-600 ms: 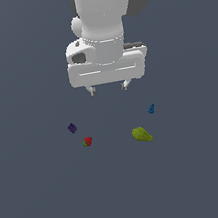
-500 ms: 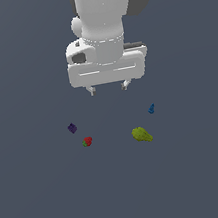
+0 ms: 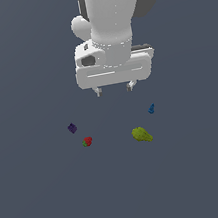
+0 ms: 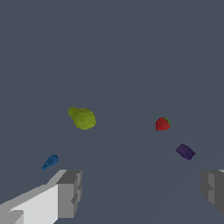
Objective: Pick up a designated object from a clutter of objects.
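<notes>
The dark purple chunk (image 3: 72, 128) lies on the grey floor at the exterior view's left; it also shows in the wrist view (image 4: 186, 152). My gripper (image 3: 113, 89) hangs open and empty well above the floor, up and to the exterior view's right of the chunk. Its grey fingertips (image 4: 70, 194) show in the wrist view. The red strawberry-like piece (image 3: 88, 141) lies close beside the purple chunk. The small blue piece (image 3: 151, 108) and the yellow-green lumpy one (image 3: 141, 134) lie at the exterior view's right.
The grey floor (image 3: 41, 204) stretches flat all around the four items. In the wrist view show the red piece (image 4: 162, 124), the yellow-green lump (image 4: 82, 118) and the blue piece (image 4: 50, 161).
The arm and gripper have shifted slightly towards the exterior view's right. The four items have not moved.
</notes>
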Controlling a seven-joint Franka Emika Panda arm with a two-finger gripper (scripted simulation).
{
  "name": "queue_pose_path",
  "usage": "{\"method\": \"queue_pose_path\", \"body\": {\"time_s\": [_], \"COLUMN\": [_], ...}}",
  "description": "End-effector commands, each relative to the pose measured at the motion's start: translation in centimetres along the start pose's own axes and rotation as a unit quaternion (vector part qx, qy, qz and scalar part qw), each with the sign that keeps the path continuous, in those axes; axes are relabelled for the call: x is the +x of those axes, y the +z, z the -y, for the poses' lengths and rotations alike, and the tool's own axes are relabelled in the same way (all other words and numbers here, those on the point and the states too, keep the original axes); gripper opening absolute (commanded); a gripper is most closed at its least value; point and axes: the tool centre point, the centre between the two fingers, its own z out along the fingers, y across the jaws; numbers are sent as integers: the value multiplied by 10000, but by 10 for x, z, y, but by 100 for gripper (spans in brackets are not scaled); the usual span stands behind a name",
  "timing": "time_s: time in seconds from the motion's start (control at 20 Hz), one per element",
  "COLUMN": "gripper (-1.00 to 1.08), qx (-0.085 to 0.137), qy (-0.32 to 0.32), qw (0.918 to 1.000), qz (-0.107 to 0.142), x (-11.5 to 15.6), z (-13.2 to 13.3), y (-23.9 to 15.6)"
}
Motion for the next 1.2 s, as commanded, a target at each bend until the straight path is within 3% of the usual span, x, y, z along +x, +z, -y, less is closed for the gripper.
{"method": "queue_pose_path", "body": {"time_s": [0.0, 0.35, 0.7, 0.9, 1.15], "gripper": [100, 100, 100, 100, 100], "qx": [-1, 62, 187, 258, 303], "qy": [1, 241, 843, 1367, 2135], "qw": [10000, 9997, 9963, 9903, 9764], "qz": [4, 12, 34, 47, 57], "x": [0, 2, 3, -2, -19], "z": [0, -15, -53, -86, -133], "y": [0, 19, 66, 105, 159]}}
